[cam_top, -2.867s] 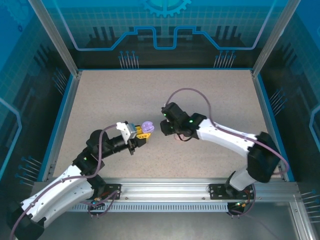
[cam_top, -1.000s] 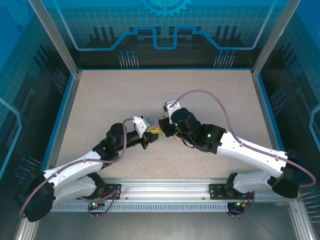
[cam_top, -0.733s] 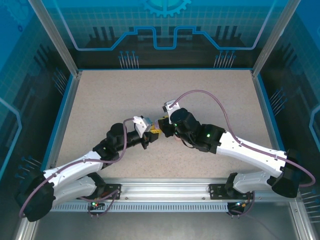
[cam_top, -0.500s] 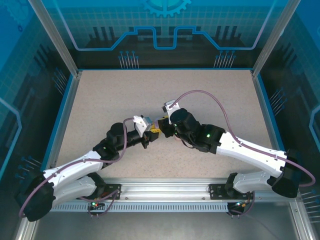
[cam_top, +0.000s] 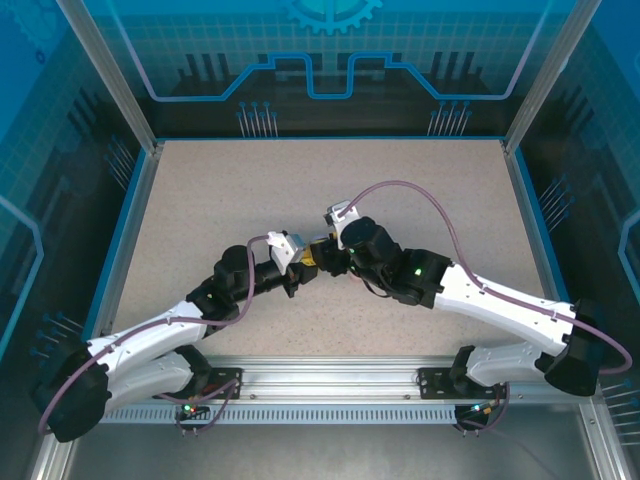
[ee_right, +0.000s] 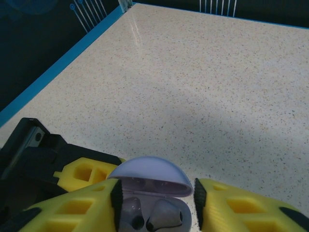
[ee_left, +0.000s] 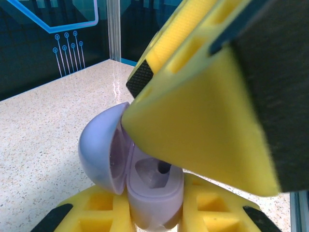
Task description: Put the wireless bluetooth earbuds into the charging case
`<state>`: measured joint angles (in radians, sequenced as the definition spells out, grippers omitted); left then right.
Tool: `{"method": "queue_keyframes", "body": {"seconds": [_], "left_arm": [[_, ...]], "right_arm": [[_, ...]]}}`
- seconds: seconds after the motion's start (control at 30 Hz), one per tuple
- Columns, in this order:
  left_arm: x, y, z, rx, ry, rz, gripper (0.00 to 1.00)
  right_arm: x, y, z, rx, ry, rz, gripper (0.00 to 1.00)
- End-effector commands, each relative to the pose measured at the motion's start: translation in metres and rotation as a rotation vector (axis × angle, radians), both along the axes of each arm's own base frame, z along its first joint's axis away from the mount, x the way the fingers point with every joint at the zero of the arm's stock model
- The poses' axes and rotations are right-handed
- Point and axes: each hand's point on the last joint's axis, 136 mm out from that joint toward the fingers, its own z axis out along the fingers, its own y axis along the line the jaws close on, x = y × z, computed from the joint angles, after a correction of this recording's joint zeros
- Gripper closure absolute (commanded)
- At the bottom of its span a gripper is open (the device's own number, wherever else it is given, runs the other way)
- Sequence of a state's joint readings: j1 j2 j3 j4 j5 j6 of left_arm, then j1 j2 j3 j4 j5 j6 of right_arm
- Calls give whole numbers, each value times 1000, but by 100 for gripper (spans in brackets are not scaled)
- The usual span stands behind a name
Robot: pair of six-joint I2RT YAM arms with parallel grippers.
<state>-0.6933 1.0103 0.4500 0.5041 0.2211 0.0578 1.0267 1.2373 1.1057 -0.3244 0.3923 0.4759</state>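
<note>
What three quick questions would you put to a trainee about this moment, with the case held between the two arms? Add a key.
1. True or false: the lid of the charging case is shut.
2. Which gripper clamps the case at the bottom of the left wrist view? A left, B right, C neither.
3. Fill in: the case is ___ in colour.
Key: 1 false, the lid stands open. 2 A, the left gripper holds it between its yellow fingers. 3 lilac.
</note>
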Motion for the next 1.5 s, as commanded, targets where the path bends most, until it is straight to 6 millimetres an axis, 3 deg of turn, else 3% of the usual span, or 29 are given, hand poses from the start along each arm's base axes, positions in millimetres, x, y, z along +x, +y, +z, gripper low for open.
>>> {"method": "queue_keyframes", "body": {"seconds": [0.0,0.17,0.27,0.37,0.47,0.63,0.8,1.07,1.47], "left_arm": [[1,-4,22,-38,-46,-6,90],[0,0,22,-36,-57,9,90],[-4,5,22,-30,-71,15,90],[-9,13,26,-34,-92,28,90],[-15,21,29,-20,-104,44,90],[-24,32,41,-10,-128,57,90],[-35,40,59,-21,-141,51,91],[-48,50,85,-55,-165,47,92],[-67,60,108,-99,-197,26,93]], "right_arm": [[-3,-9,42,69,-55,6,48],[-1,-39,52,91,-48,-29,27],[3,-62,45,124,-11,-76,2],[10,-84,23,222,90,-118,0],[14,-104,-12,315,219,-166,0],[15,-110,-54,263,317,-198,0],[20,-87,-84,143,371,-180,4],[30,-14,-120,2,431,-112,26],[30,66,-192,-215,552,-23,40]]}}
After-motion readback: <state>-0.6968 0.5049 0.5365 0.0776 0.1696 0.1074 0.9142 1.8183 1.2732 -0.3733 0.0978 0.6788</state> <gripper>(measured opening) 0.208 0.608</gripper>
